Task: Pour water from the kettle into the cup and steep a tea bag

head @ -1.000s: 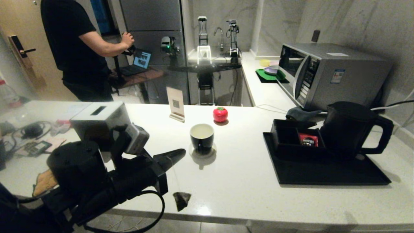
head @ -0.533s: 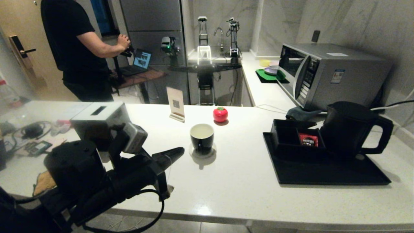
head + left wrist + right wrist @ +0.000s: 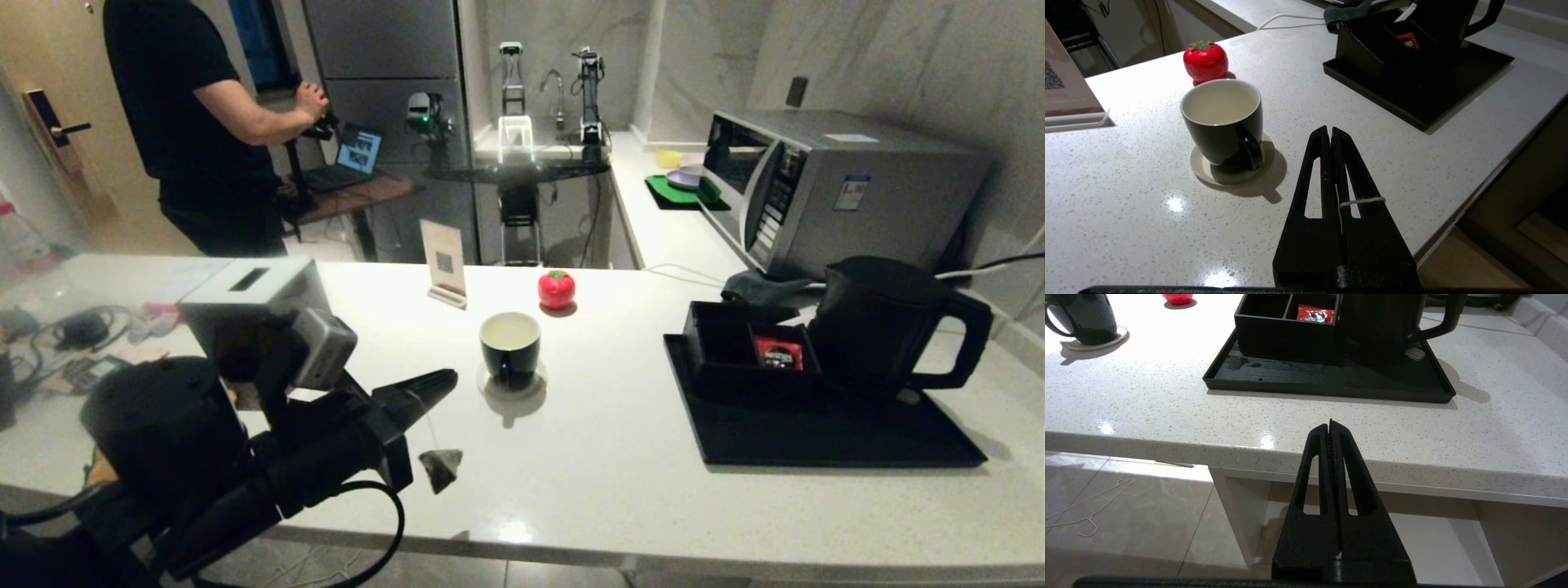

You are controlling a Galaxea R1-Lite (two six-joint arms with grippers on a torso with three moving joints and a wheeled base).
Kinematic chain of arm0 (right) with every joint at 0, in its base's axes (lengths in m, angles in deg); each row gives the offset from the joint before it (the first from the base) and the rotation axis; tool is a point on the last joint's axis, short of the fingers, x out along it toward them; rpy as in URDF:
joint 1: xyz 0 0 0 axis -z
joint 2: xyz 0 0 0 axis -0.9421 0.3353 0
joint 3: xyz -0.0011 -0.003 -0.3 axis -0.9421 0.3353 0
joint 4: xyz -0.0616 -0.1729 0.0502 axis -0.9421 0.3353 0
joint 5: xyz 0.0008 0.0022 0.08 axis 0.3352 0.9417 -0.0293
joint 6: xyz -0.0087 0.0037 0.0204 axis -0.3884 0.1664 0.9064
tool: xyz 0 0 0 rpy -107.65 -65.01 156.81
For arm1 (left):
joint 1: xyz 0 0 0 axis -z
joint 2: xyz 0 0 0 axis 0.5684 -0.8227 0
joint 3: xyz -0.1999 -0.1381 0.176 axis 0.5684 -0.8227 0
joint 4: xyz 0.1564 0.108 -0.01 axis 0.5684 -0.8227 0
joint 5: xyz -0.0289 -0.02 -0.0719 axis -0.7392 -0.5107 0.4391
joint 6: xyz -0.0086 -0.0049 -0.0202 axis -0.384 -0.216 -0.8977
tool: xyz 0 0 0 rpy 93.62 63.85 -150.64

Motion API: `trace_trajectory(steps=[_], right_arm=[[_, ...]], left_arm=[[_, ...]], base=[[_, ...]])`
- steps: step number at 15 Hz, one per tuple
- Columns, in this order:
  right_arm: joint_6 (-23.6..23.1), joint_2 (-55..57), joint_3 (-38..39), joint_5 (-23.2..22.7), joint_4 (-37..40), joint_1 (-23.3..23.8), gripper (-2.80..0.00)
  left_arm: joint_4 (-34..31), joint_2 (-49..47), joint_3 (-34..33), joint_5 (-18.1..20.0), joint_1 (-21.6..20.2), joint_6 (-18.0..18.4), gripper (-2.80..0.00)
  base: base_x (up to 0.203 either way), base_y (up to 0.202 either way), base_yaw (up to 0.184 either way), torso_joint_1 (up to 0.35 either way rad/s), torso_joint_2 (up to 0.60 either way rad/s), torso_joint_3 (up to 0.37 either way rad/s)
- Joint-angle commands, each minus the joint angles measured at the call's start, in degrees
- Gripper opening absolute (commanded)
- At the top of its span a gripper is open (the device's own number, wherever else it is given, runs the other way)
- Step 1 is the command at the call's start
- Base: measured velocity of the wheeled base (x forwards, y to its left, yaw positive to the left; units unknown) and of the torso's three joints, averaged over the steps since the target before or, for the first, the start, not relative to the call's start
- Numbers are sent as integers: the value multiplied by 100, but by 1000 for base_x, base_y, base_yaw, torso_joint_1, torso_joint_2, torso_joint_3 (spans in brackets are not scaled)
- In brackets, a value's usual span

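My left gripper (image 3: 447, 380) is shut on the white string (image 3: 1361, 201) of a tea bag; the string loops over one finger. The dark tea bag (image 3: 439, 469) dangles below the jaws, above the counter's front edge. The cup (image 3: 509, 347), glossy black with a white inside, stands on a pale coaster beyond the fingertips and holds pale water (image 3: 1220, 102). The matte black kettle (image 3: 882, 327) stands on the black tray (image 3: 816, 445) at the right. My right gripper (image 3: 1330, 424) is shut on nothing, low in front of the counter's edge, out of the head view.
A black compartment box (image 3: 747, 347) with a red sachet (image 3: 778, 353) sits on the tray beside the kettle. A red tomato-shaped object (image 3: 556, 288), a card stand (image 3: 443, 263) and a grey box (image 3: 249, 298) stand on the counter. A microwave (image 3: 833, 188) is behind; a person (image 3: 204, 122) stands far left.
My left arm has barely moved. The tea bag has swung on its string and now hangs higher and further left. The cup and kettle have not moved.
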Motion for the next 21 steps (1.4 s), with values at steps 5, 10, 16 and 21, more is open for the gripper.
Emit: trace_trajectory(steps=[5, 10, 16, 21], right_arm=[[-7, 2, 0, -2, 8, -6, -280], [-7, 2, 0, -2, 8, 3, -280], [-7, 2, 0, -2, 8, 3, -280], [-7, 2, 0, -2, 8, 1, -280]], left_arm=[[21, 223, -45, 10, 23, 0, -280], [40, 128, -189, -52, -7, 23, -280], [52, -273, 587, -406, -45, 21, -280], [-25, -848, 1897, -585, -116, 14, -280]], base=[[0, 0, 0, 0, 0, 0], [0, 0, 0, 0, 0, 0], [0, 0, 0, 0, 0, 0], [0, 0, 0, 0, 0, 0]])
